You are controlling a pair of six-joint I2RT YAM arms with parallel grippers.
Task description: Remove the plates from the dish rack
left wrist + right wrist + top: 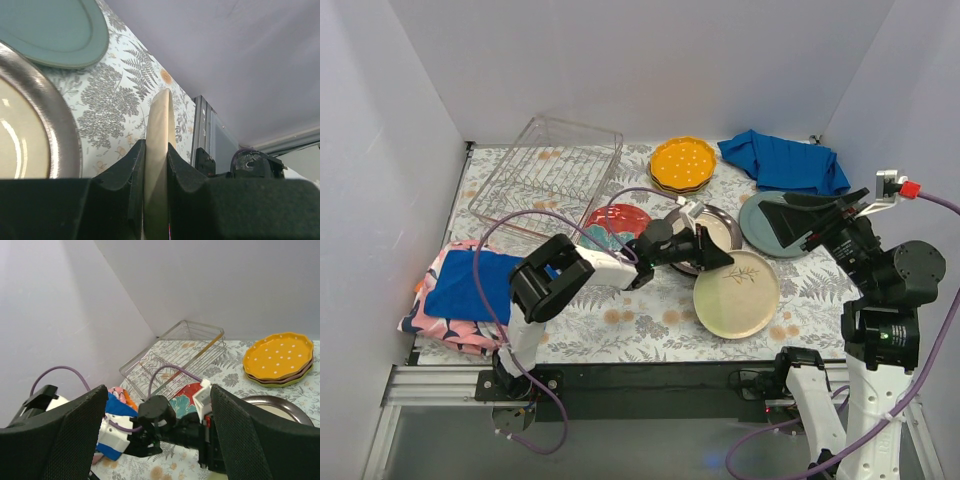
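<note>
No readable writing anywhere. 7 plates, all outside the dish rack (545, 170), which sits at the far-left corner close to the left wall. 1 stack of 3 at the far middle: orange dotted plate (682, 160) on top; the right wrist view shows a pinkish rim and a lime-green rim under it. 4 singles: teal-red floral plate (613, 222) just in front of the rack, dark-rimmed glossy plate (722, 228) center, grey-teal plate (760, 240) to its right, cream plate with sprig (740, 295) nearest the arms. 2 blue cloths: 1 crumpled at the far right (785, 160), 1 folded at the left edge (470, 285) on top of a pink patterned cloth (435, 315). Left gripper (718, 258) is clamped on the cream plate's far-left rim; the left wrist view shows the rim edge-on, pinched between both fingers. That plate is lifted off the table. Right gripper (808, 222) hangs above the grey-teal plate with jaws spread wide and nothing between them. White walls close in 3 sides. Open tabletop runs along the near edge in front of the floral plate, and a smaller patch lies right of the cream plate.
</note>
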